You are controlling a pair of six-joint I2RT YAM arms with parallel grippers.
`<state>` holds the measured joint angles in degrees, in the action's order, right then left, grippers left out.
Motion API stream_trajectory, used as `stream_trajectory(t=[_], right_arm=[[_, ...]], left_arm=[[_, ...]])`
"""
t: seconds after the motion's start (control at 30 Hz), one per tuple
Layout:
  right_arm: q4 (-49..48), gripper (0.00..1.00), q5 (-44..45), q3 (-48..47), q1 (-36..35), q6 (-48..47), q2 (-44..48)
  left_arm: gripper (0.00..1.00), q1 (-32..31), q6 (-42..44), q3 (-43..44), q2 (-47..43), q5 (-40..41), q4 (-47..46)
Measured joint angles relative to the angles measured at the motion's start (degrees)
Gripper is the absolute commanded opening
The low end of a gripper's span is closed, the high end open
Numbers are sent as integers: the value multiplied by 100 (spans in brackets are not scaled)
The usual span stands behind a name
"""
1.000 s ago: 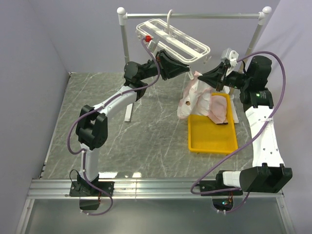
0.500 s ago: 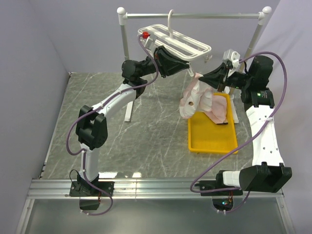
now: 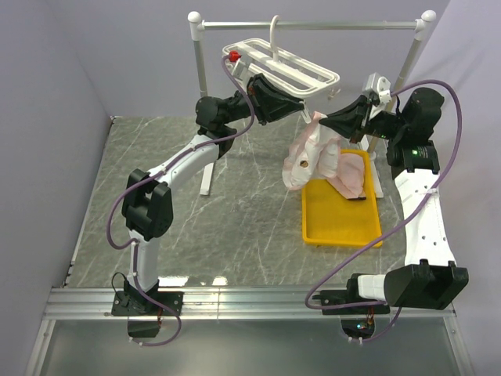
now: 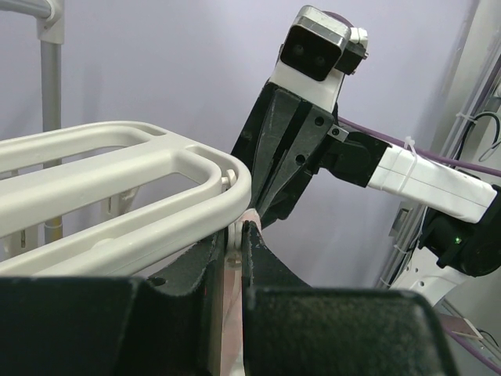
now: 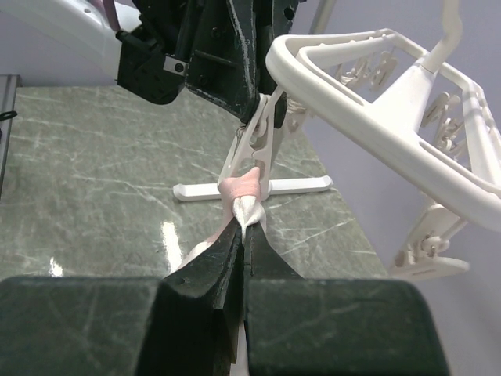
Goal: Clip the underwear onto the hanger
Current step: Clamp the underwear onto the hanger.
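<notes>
The white hanger [image 3: 280, 66] hangs by its hook from the grey rail. My left gripper [image 3: 300, 110] is shut on one dangling clip [image 4: 233, 235] at the hanger's near right end [image 4: 156, 204]. My right gripper [image 3: 322, 120] is shut on a pale pink underwear [image 3: 308, 157] and holds its bunched top edge [image 5: 249, 205] up at the lower end of that clip [image 5: 262, 141]. The pink hem [image 5: 241, 186] sits at the clip's tips; I cannot tell whether the clip grips it. The rest of the garment hangs down over the tray.
A yellow tray [image 3: 338, 223] lies at the right with more pink underwear [image 3: 354, 176] in its far end. The grey rail stand [image 3: 313, 26] with white ball ends spans the back; its white foot [image 5: 297, 186] lies on the marble table below the clip. Other clips [image 5: 427, 251] dangle to the right.
My right gripper has kept the underwear's top edge up at the clip. My left gripper raised the hanger end slightly a second ago, then held still.
</notes>
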<state>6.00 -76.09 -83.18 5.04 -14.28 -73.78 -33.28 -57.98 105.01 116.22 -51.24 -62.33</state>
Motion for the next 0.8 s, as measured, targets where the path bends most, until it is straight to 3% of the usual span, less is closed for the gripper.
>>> stream_trajectory(t=[0.4,0.8], right_arm=[[-389,0,-2,0,0,372,-2],[-144,0,31,0,0,-81,-87]], left_arm=[[0,-2,-138,2,107,-52,-52],[0,-2,-173,2,107,-127,-52]])
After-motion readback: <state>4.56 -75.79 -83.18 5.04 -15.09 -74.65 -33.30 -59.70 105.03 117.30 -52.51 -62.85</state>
